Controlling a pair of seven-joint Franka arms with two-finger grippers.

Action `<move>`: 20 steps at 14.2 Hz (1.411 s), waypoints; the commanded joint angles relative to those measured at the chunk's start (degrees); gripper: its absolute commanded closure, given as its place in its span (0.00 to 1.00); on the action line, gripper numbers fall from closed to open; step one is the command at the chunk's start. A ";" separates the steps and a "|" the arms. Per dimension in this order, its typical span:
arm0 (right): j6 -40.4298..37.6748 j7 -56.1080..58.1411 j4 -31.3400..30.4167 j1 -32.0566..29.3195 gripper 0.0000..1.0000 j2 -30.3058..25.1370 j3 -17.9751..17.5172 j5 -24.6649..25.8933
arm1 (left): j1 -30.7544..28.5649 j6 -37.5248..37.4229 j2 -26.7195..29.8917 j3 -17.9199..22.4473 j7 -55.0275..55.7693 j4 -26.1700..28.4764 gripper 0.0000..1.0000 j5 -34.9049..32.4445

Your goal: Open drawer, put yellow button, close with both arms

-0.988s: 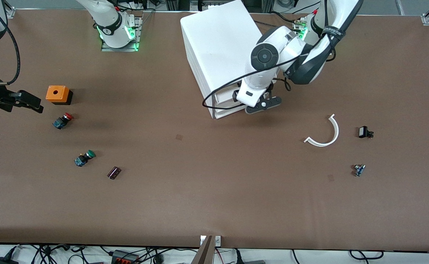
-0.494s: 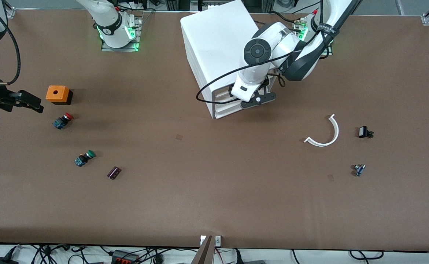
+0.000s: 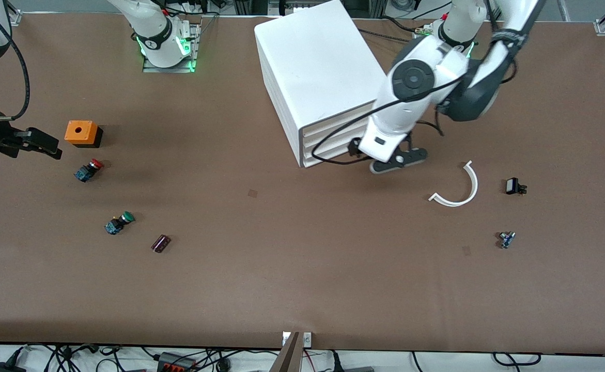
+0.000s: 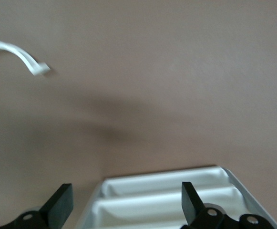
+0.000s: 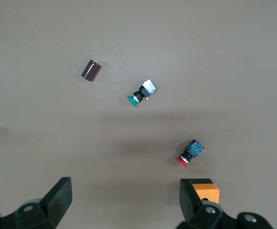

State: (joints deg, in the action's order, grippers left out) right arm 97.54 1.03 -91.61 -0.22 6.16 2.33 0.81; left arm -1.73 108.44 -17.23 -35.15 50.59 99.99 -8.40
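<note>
The white cabinet (image 3: 312, 57) stands mid-table near the robots' bases. Its uppermost drawer (image 3: 333, 125) sits flush with the three below it. The yellow button is out of view. My left gripper (image 3: 399, 161) is open and empty, just off the drawer fronts toward the left arm's end of the table. In the left wrist view its fingers (image 4: 191, 202) stand wide apart around the white drawer fronts (image 4: 162, 200). My right gripper (image 3: 44, 144) waits open and empty at the right arm's end, beside an orange box (image 3: 81, 132). The right wrist view shows the right gripper (image 5: 125, 200) empty.
A red-capped switch (image 3: 88, 170), a green-capped switch (image 3: 119, 222) and a dark cylinder (image 3: 160, 243) lie near the right gripper. A white curved strip (image 3: 460, 188), a black part (image 3: 514, 186) and a small blue part (image 3: 506, 239) lie toward the left arm's end.
My left gripper pressed against the drawer fronts, then drew back from the cabinet toward the left arm's end. The drawer front now sits flush. The right arm has not moved.
</note>
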 commanded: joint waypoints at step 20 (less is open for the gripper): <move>2.93 0.29 -4.28 -0.13 0.00 -2.38 0.30 0.06 | 3.23 -6.73 19.26 32.60 -52.96 0.12 0.00 8.05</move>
State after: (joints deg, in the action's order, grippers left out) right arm 100.43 1.03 -94.33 -0.27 6.11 2.49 0.84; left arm 0.81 102.43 -0.17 -2.91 -1.51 97.92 -0.95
